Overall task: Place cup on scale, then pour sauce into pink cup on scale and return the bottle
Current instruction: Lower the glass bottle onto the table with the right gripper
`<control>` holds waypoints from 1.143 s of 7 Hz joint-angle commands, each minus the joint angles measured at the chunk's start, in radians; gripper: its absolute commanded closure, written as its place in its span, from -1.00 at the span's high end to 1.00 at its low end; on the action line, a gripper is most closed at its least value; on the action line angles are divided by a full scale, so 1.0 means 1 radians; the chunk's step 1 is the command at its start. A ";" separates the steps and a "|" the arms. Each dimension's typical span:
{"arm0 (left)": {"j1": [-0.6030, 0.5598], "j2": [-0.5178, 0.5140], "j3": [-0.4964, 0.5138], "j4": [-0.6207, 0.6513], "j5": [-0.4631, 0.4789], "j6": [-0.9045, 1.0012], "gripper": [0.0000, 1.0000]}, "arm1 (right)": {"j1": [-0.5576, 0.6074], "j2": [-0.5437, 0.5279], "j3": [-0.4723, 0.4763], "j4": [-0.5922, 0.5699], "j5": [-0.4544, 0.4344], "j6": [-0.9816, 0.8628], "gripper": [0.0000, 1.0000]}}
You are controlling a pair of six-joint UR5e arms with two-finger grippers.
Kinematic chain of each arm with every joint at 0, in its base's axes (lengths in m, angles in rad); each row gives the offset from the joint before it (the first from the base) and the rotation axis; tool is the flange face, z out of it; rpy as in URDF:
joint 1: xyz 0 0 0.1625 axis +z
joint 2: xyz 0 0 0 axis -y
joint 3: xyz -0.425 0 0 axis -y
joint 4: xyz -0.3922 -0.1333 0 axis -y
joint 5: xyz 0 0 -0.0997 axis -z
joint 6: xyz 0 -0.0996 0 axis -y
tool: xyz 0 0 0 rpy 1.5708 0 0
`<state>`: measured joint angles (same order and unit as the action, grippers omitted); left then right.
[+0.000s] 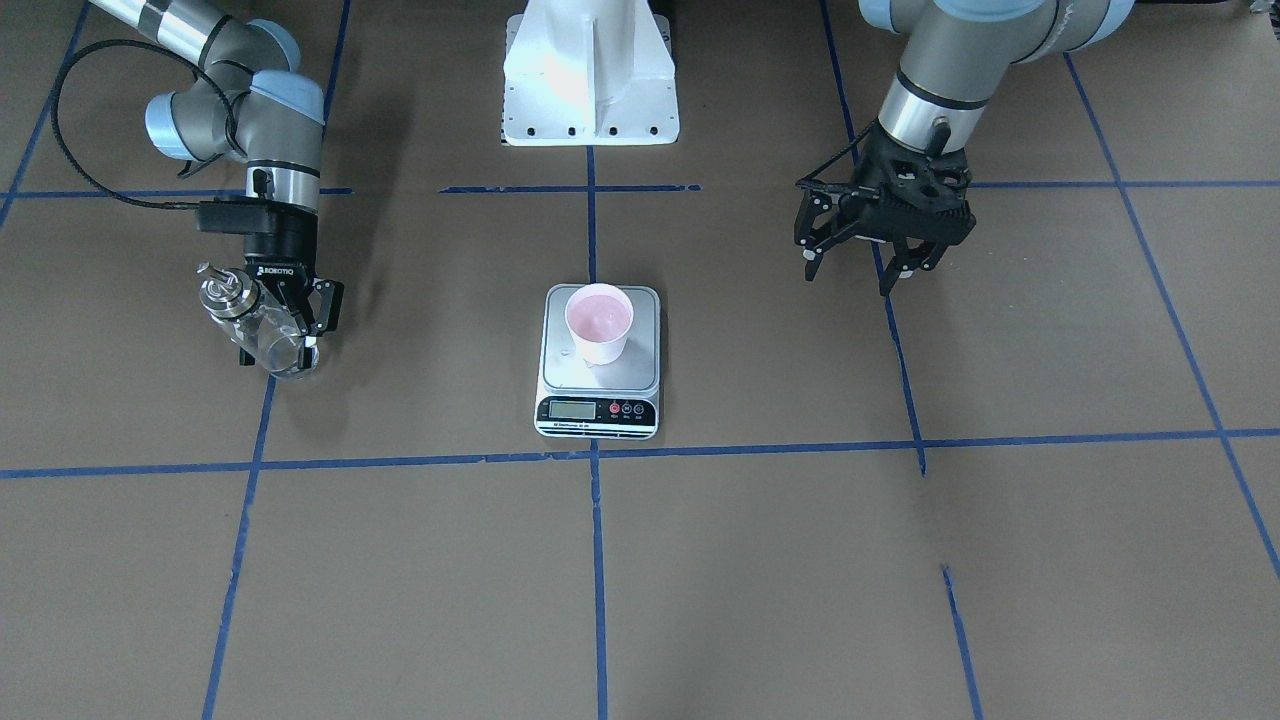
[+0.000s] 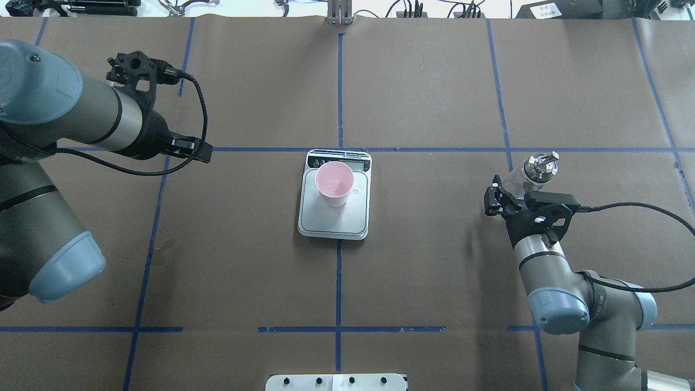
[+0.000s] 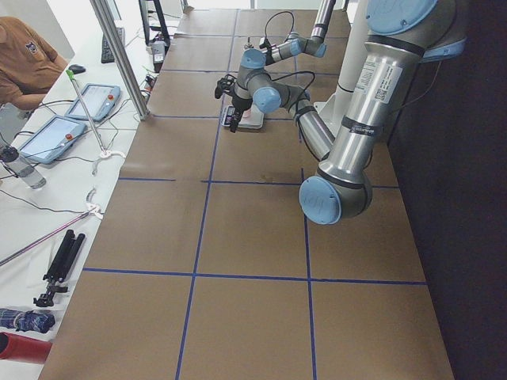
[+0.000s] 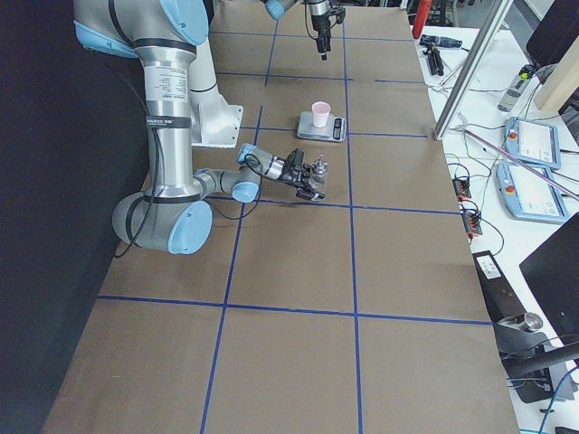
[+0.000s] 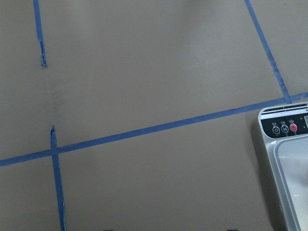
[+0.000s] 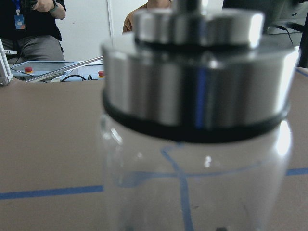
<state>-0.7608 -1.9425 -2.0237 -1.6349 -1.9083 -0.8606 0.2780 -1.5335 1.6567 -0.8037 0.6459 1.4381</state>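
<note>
The pink cup (image 1: pixel 598 320) stands upright on the steel platform of the scale (image 1: pixel 640 375) at the table's middle; both also show in the overhead view, cup (image 2: pixel 334 183) and scale (image 2: pixel 358 222). My right gripper (image 1: pixel 283 328) is shut on the clear glass bottle (image 1: pixel 262 335) with the silver spout top, low over the table far from the scale on my right side (image 2: pixel 535 167). The bottle (image 6: pixel 192 120) fills the right wrist view, held at a slant; I cannot tell whether its base touches the table. My left gripper (image 1: pixel 848 282) is open and empty, above the table. The scale's edge (image 5: pixel 288 159) shows in its wrist view.
The white robot base (image 1: pixel 590 80) stands behind the scale. Blue tape lines (image 1: pixel 596 560) cross the brown paper table cover. Operators sit by tablets (image 3: pixel 93 99) beyond the table's far edge.
</note>
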 commanded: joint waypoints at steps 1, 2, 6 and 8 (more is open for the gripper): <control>-0.002 -0.001 -0.006 0.001 -0.002 0.000 0.66 | 0.000 -0.001 -0.018 0.029 0.000 -0.002 -1.00; -0.002 -0.001 -0.010 0.006 -0.002 -0.002 0.66 | 0.000 -0.001 -0.020 0.029 0.000 -0.004 -1.00; -0.003 -0.001 -0.027 0.017 -0.002 -0.002 0.66 | 0.000 -0.002 -0.037 0.031 -0.003 -0.008 1.00; -0.003 0.000 -0.036 0.035 -0.002 -0.002 0.66 | 0.000 -0.001 -0.020 0.032 0.000 -0.010 1.00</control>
<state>-0.7639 -1.9427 -2.0554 -1.6086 -1.9098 -0.8621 0.2779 -1.5346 1.6287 -0.7728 0.6442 1.4289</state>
